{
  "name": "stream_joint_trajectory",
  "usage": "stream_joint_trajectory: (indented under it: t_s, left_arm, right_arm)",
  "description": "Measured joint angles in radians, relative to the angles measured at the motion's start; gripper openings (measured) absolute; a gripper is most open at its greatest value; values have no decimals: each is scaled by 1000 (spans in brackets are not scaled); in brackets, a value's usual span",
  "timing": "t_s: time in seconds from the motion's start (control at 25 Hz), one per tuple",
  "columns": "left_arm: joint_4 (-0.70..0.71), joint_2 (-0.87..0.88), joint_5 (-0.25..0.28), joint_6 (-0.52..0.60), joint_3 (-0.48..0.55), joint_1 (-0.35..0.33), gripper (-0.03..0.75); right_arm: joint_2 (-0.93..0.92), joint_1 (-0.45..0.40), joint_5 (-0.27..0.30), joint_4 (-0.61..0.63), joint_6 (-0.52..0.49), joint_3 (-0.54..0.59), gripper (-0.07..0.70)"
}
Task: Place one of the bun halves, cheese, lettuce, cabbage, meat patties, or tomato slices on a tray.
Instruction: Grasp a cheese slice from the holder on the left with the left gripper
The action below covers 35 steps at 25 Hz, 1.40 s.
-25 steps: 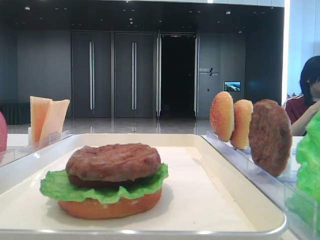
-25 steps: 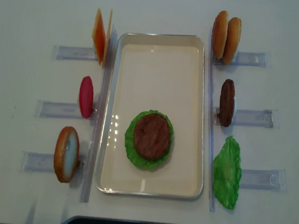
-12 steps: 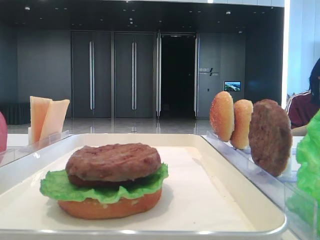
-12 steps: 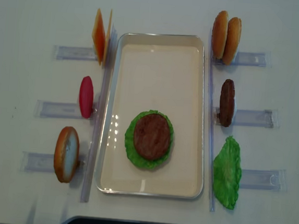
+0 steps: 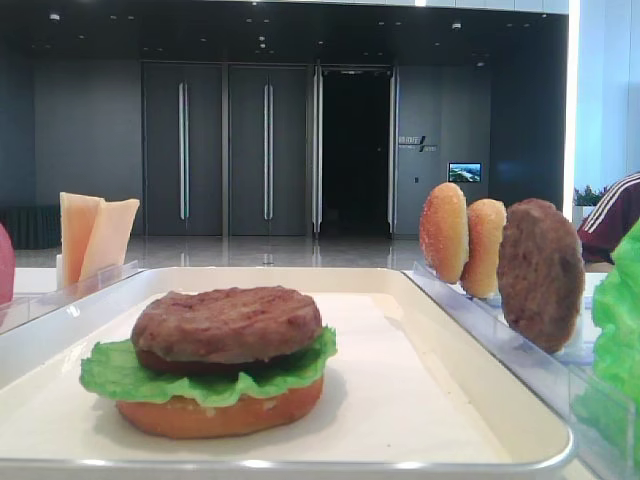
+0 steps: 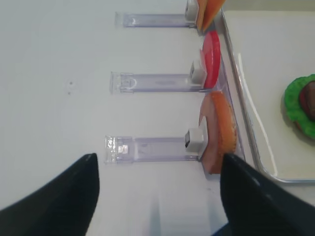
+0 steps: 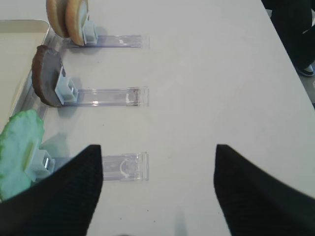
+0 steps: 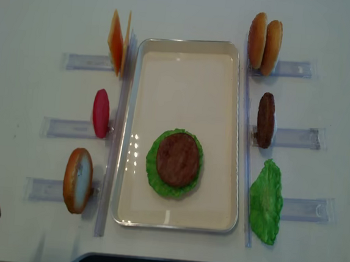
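Resting on the tray (image 8: 188, 52), toward its near end, is a partial stack: a rough, grilled meat patty (image 8: 177, 159) on a ruffled green lettuce leaf (image 8: 152, 166), itself on a smooth orange-brown bun base (image 5: 220, 415) (seen only in the low exterior view); the tray is cream-white, rectangular, round-cornered, with a low raised rim; the far half of its floor is bare. Clear plastic racks (image 8: 297, 138) lie on the white table (image 8: 44, 15) along both long sides of the tray, each holding a piece upright on edge. Left side, far to near: two thin flat cheese slices (image 8: 116, 42), pale yellow-orange and leaning together; a red tomato slice (image 8: 100, 113); a round bun half (image 8: 77, 179) with a pale cut face. Right side, far to near: two golden-brown speckled bun halves (image 8: 264, 35) side by side; a brown spare patty (image 8: 265, 119); a second lettuce leaf (image 8: 265, 201), bright green and crinkled. The left gripper (image 6: 157, 196) hangs above the table near the closest left rack, its dark fingers (image 6: 64, 196) spread wide apart and grasping nothing; the right gripper (image 7: 157, 191) hangs likewise beside the nearest right rack, its fingers (image 7: 64, 191) parted and empty.
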Motion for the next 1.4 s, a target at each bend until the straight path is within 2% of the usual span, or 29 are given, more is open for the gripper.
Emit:
stream_joint_trajectory:
  t_s: [0.16,0.36,0.48,1.4]
  left_arm:
    - [-13,125,5,-25,-64,0,578]
    - [-17,317,48,-29,-181,0,576]
    - [-17,439,50,-29,-248,0,576]
    - [-17,1391,122,-6,-951,0,570]
  right_arm:
    - [0,0,0,0,0,0,488]
    - [0,0,0,0,0,0,488]
    - [0,0,0,0,0,0,488]
    - [0,0,0,0,0,0,484]
